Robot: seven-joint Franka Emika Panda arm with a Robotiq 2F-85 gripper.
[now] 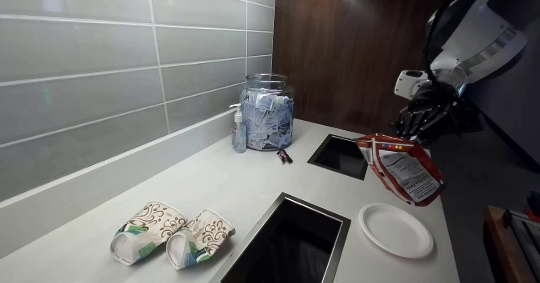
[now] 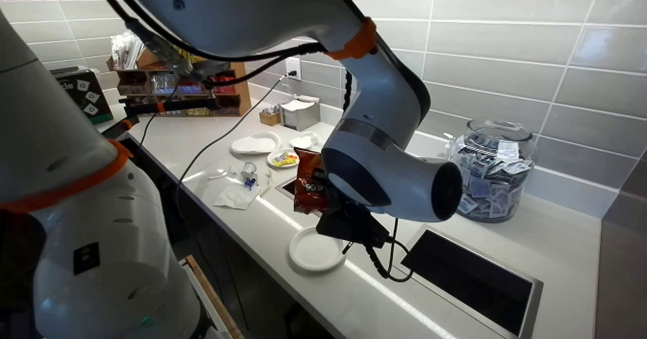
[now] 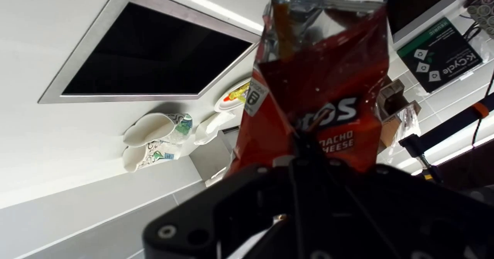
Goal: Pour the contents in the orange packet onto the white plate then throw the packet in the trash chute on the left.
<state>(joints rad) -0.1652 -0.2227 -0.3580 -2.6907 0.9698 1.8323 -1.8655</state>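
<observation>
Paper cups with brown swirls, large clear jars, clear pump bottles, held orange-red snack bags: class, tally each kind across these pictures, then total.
Brown-swirled white paper cups: 2
Large clear round jar: 1
Clear pump bottle: 1
Held crinkly orange-red snack bag: 1
Total: 5

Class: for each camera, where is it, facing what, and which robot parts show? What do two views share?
An exterior view, above the counter, faces the wooden panel; arm and jaws show.
An exterior view beside the arm faces the tiled wall; the arm dominates.
The wrist view, behind the jaws, faces the Nacho Cheese packet they clamp.
Both exterior views share the white plate.
</observation>
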